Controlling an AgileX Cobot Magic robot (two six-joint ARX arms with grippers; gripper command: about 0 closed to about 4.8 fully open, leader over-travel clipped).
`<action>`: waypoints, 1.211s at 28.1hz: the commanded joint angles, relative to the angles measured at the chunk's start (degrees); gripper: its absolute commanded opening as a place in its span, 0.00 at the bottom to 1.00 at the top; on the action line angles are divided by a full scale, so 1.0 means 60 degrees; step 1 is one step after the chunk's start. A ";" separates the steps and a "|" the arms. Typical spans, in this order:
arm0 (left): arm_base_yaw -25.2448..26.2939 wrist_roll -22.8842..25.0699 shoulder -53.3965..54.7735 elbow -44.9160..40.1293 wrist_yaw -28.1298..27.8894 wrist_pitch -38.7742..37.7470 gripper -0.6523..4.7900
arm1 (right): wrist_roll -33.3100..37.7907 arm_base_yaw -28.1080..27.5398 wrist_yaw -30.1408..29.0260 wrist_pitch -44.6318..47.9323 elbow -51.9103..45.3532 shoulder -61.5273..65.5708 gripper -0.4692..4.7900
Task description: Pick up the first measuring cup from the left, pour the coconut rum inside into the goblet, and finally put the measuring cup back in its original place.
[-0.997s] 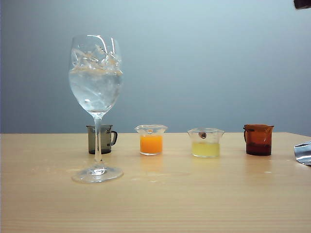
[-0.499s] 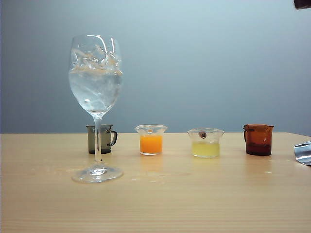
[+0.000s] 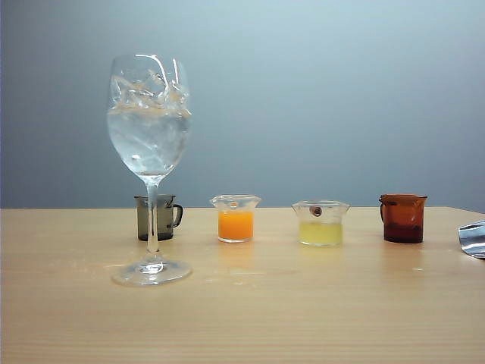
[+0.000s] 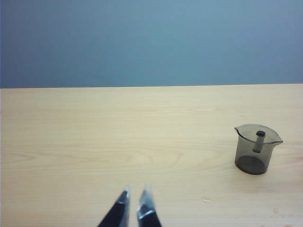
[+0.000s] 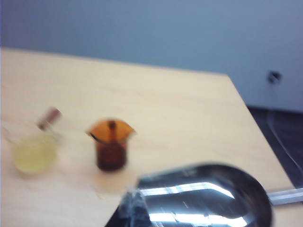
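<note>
The first measuring cup (image 3: pixel 168 220), small and smoky-grey with a side handle, stands upright on the table just behind the goblet's stem. The left wrist view shows it too (image 4: pixel 255 149), and no liquid level shows in it. The goblet (image 3: pixel 149 114) stands tall at the left and holds ice cubes in clear, colourless liquid. My left gripper (image 4: pixel 136 196) is held high over bare table well apart from the cup, its tips drawn together with nothing between them. My right gripper (image 5: pixel 135 205) is blurred, its fingers showing as one closed wedge next to a metal scoop (image 5: pixel 208 198). Neither gripper appears in the exterior view.
Right of the grey cup stand a clear cup of orange liquid (image 3: pixel 236 220), a clear cup of pale yellow liquid (image 3: pixel 320 224) and an amber-brown handled cup (image 3: pixel 402 218). The shiny metal scoop (image 3: pixel 473 238) lies at the table's right edge. The wooden table (image 3: pixel 303 303) ends near it.
The dark arm part at the exterior view's top right corner has left the frame. The cups and goblet have not moved.
</note>
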 commanded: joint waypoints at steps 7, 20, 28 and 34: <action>0.0015 0.0004 0.0000 0.0025 0.0058 0.0113 0.18 | -0.0251 -0.1639 -0.0528 0.0911 -0.0936 -0.1596 0.08; 0.0015 0.0004 0.0000 0.0025 0.0062 0.0117 0.18 | -0.0816 -0.1657 -0.0328 0.1319 -0.1621 -0.1596 0.08; 0.0015 0.0004 0.0000 0.0025 0.0062 0.0117 0.18 | -0.0885 -0.1657 -0.0317 0.1282 -0.1621 -0.1596 0.08; 0.0015 0.0004 0.0000 0.0025 0.0062 0.0117 0.18 | -0.0882 -0.1661 -0.0317 0.1286 -0.1621 -0.1596 0.08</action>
